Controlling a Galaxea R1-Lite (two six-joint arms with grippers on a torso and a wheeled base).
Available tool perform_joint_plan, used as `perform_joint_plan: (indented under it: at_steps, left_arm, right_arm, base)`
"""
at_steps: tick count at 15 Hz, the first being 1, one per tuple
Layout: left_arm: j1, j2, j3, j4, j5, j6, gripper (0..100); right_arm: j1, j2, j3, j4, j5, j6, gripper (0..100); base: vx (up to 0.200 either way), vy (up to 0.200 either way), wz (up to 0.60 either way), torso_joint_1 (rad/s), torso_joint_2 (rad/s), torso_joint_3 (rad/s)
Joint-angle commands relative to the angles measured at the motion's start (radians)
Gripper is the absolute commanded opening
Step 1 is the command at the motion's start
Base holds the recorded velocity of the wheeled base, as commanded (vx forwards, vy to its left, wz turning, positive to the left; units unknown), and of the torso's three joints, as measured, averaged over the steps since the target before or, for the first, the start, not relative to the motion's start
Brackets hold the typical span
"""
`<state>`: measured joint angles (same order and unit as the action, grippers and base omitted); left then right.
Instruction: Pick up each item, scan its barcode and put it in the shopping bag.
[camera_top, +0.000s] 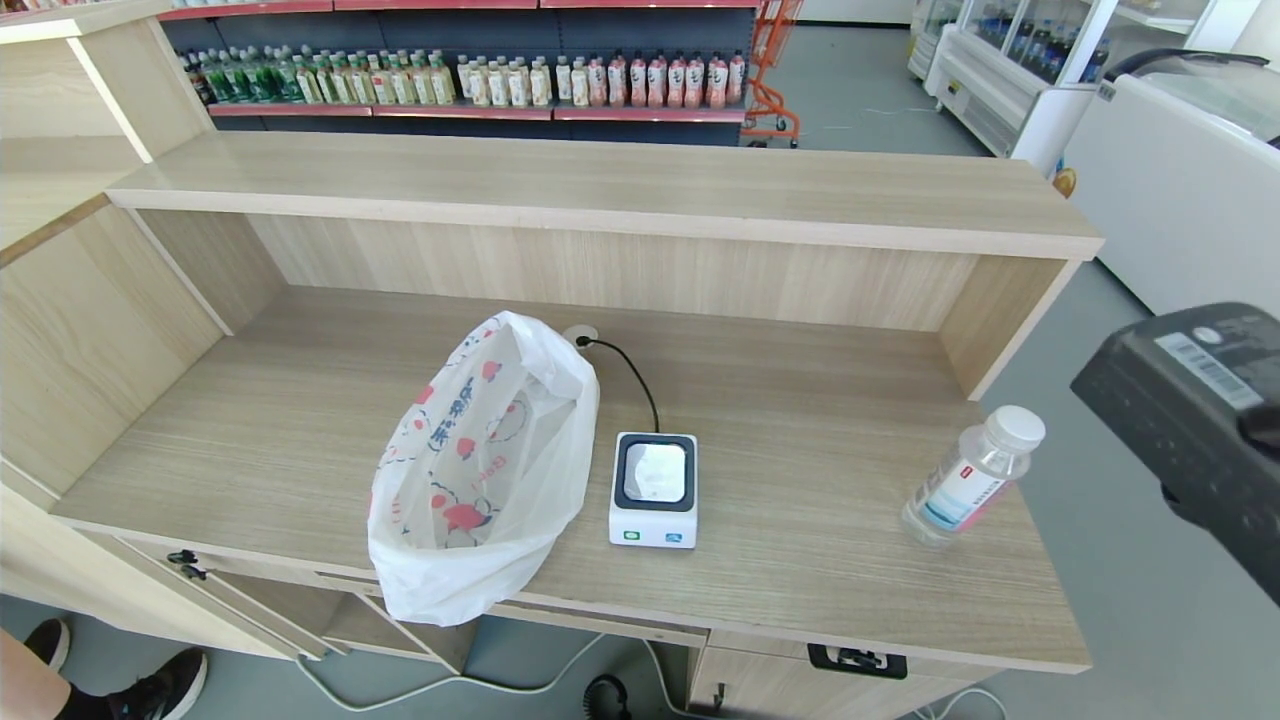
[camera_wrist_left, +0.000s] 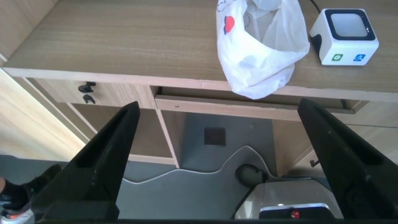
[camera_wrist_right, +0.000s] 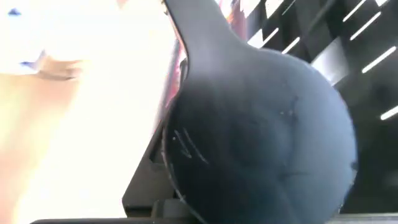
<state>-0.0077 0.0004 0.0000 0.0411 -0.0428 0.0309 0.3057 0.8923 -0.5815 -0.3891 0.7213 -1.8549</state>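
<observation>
One clear, white-capped water bottle (camera_top: 970, 478) stands on the counter (camera_top: 800, 400); left pincer (camera_wrist_left: 217, 107) gapes empty, right pincer (camera_wrist_right: 261, 143) unreadable.

No legible print on bag (camera_top: 480, 470), bottle (camera_top: 968, 482) or scanner (camera_top: 653, 490)

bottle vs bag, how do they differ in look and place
The bottle is clear with a white cap; the bag is white, crumpled and printed in red and blue. The bottle stands capped at the right end of the counter; the bag sits left of the scanner, mouth open, sagging over the front edge. Both rest on the counter.
</observation>
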Motion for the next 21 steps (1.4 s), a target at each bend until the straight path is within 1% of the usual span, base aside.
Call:
perform_joint_plan:
  at_steps: [1,2,3,4,5,7,8,9,10,12,14,15,17,18,21]
  left_arm:
    - [0.0,0.0,0.0,0.0,0.0,0.0,100]
    - [0.0,0.0,0.0,0.0,0.0,0.0,100]
    - [0.0,0.0,0.0,0.0,0.0,0.0,100]
    - [0.0,0.0,0.0,0.0,0.0,0.0,100]
    - [0.0,0.0,0.0,0.0,0.0,0.0,100]
    - [0.002,0.0,0.0,0.0,0.0,0.0,100]
    - [0.0,0.0,0.0,0.0,0.0,0.0,100]
    - [0.0,0.0,0.0,0.0,0.0,0.0,100]
    - [0.0,0.0,0.0,0.0,0.0,0.0,100]
    - [0.0,0.0,0.0,0.0,0.0,0.0,100]
    - [0.0,0.0,0.0,0.0,0.0,0.0,100]
    - [0.0,0.0,0.0,0.0,0.0,0.0,100]
    - [0.0,0.0,0.0,0.0,0.0,0.0,100]
    - [0.0,0.0,0.0,0.0,0.0,0.0,100]
    - [0.0,0.0,0.0,0.0,0.0,0.0,100]
  right_arm:
    - [-0.217,-0.05,-0.017,0.101,-0.22,0.404,0]
    - [-0.235,-0.061,-0.003,0.168,-0.224,0.548,0]
    - [-0.232,-0.039,-0.018,0.191,-0.198,0.674,0]
    - [-0.238,-0.001,-0.021,0.191,-0.146,0.778,0]
    - [-0.249,0.019,-0.034,0.193,-0.118,0.964,0]
    - [-0.238,0.065,-0.055,0.199,-0.146,1.389,0]
    - [-0.192,0.092,-0.052,0.2,-0.161,1.562,0]
    - [-0.157,0.125,-0.055,0.185,-0.161,1.767,0]
    - [-0.146,0.168,-0.069,0.127,-0.16,1.958,0]
    - [-0.103,0.246,-0.072,-0.025,-0.16,2.174,0]
    - [-0.071,0.329,-0.078,-0.119,-0.157,2.427,0]
    - [-0.054,0.355,-0.077,-0.134,-0.158,2.475,0]
    - [-0.034,0.396,-0.069,-0.137,-0.161,2.508,0]
    - [-0.027,0.419,-0.067,-0.142,-0.164,2.505,0]
    - [-0.03,0.501,-0.07,-0.212,-0.169,2.504,0]
  base:
    - [0.0,0.0,0.0,0.0,0.0,0.0]
    - [0.0,0.0,0.0,0.0,0.0,0.0]
    - [0.0,0.0,0.0,0.0,0.0,0.0]
    - [0.0,0.0,0.0,0.0,0.0,0.0]
    - [0.0,0.0,0.0,0.0,0.0,0.0]
    - [0.0,0.0,0.0,0.0,0.0,0.0]
    - [0.0,0.0,0.0,0.0,0.0,0.0]
    - [0.0,0.0,0.0,0.0,0.0,0.0]
    - [0.0,0.0,0.0,0.0,0.0,0.0]
    - [0.0,0.0,0.0,0.0,0.0,0.0]
    - [0.0,0.0,0.0,0.0,0.0,0.0]
    - [0.0,0.0,0.0,0.0,0.0,0.0]
    - [0.0,0.0,0.0,0.0,0.0,0.0]
    - [0.0,0.0,0.0,0.0,0.0,0.0]
    - [0.0,0.0,0.0,0.0,0.0,0.0]
